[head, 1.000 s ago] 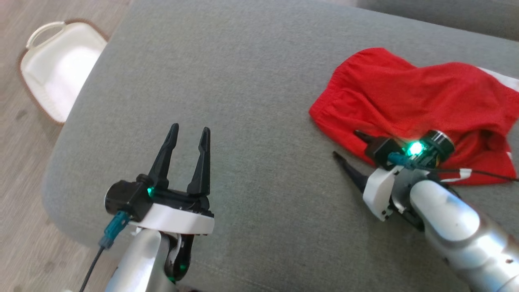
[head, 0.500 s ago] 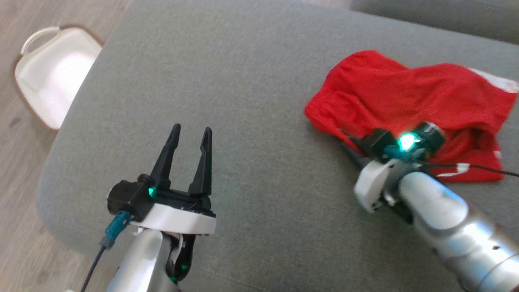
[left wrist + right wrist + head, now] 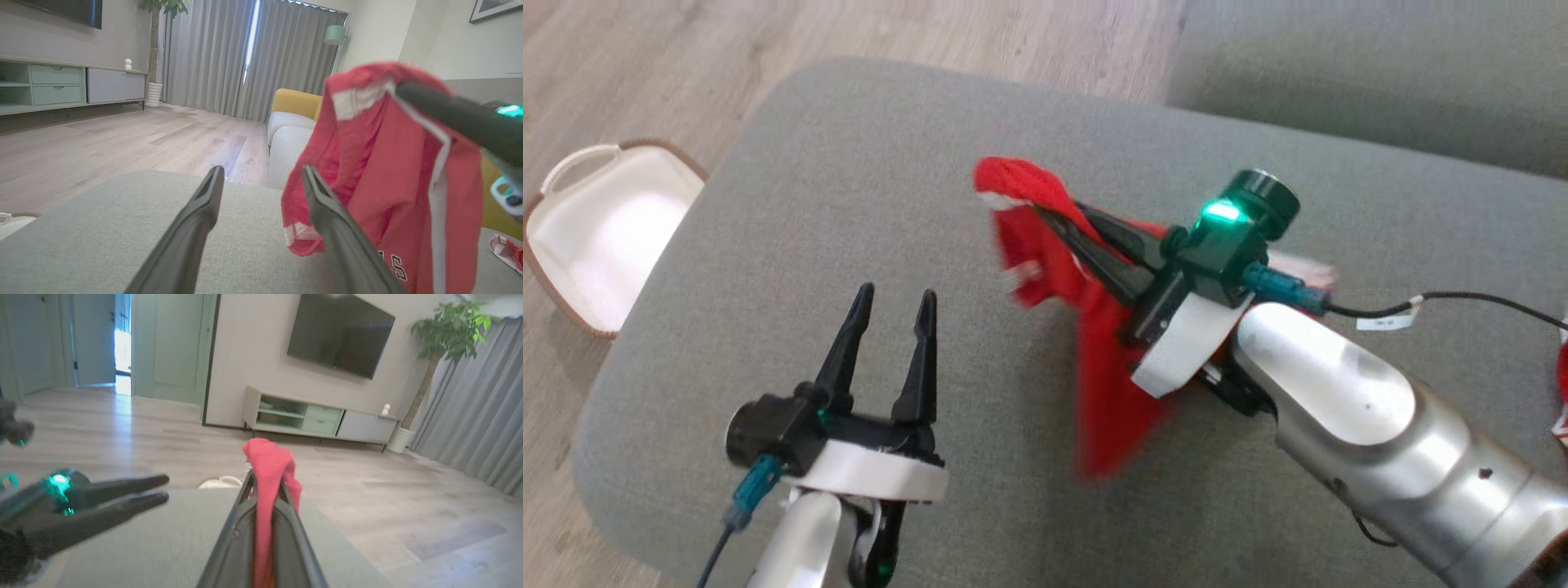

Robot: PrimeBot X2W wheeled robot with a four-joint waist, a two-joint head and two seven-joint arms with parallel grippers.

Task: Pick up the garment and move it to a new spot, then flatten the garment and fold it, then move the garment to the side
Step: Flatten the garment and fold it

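The garment (image 3: 1111,384) is red with white trim and hangs blurred above the grey cushion (image 3: 849,163). My right gripper (image 3: 1045,216) is shut on its upper edge, fingers pointing left over the middle of the cushion. In the right wrist view the red cloth (image 3: 267,465) is pinched between the right gripper's tips (image 3: 265,477) and bulges past them. My left gripper (image 3: 894,294) stands open and holds nothing, low over the cushion's near left. The left wrist view has the garment (image 3: 380,163) hanging just right of the open left gripper (image 3: 261,171).
A white basket (image 3: 596,237) with a brown rim sits on the wooden floor left of the cushion. Another grey cushion (image 3: 1380,73) lies at the back right. A small red-and-white item (image 3: 1561,384) lies at the right edge.
My right gripper closed on the garment's edge, then lifted it off the cushion and carried it left toward the middle. The head view has shifted too. The left gripper stays open.
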